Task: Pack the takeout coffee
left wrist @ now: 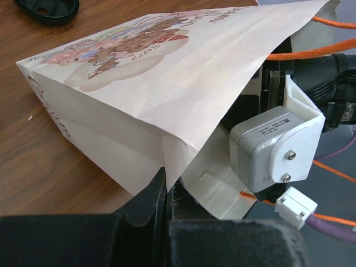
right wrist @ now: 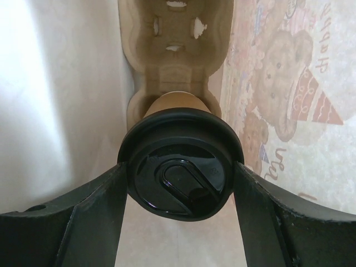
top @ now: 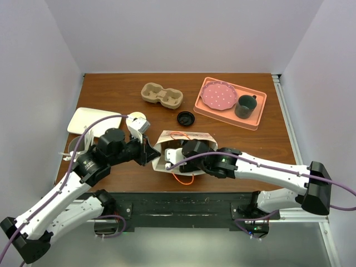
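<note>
The takeout coffee (right wrist: 181,172), tan-sided with a black lid, is inside a white paper bag (top: 167,146) that stands upright with its mouth facing up. My right gripper (right wrist: 181,167) reaches into the bag, and its fingers (right wrist: 105,206) press both sides of the lid. The cup's base points into a brown pulp carrier (right wrist: 175,44) deeper in the bag. My left gripper (left wrist: 167,192) is shut on the left edge of the bag's (left wrist: 167,72) mouth. From above, the right gripper's fingers and the cup are hidden by the bag.
A second pulp carrier (top: 162,95) and a loose black lid (top: 186,118) lie behind the bag. A pink tray (top: 231,103) at the back right holds a pink plate (top: 218,95) and a dark mug (top: 245,106). A white flat board (top: 92,119) and a paper cup (top: 137,121) sit at the left.
</note>
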You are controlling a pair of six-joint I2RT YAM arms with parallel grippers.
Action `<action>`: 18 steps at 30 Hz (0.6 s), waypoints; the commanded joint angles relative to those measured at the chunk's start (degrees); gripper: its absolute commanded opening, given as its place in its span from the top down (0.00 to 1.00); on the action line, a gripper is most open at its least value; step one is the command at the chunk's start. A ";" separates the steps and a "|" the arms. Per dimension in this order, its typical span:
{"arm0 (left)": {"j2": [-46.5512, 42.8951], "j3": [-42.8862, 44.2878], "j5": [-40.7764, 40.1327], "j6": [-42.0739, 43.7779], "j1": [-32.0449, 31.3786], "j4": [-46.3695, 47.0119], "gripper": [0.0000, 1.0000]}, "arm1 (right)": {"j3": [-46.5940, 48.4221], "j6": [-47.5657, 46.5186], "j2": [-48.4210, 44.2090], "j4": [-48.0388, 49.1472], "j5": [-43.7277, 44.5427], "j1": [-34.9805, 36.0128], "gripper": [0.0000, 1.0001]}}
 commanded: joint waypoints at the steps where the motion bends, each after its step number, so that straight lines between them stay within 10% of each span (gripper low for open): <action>1: -0.44 0.41 4.31 2.05 -0.07 4.01 1.00 | 2.16 -0.35 -1.25 -1.82 0.34 0.17 0.82; 18: -5.02 -5.66 7.21 5.48 -0.07 7.53 1.00 | -1.80 -0.96 0.77 3.62 3.07 -0.10 0.85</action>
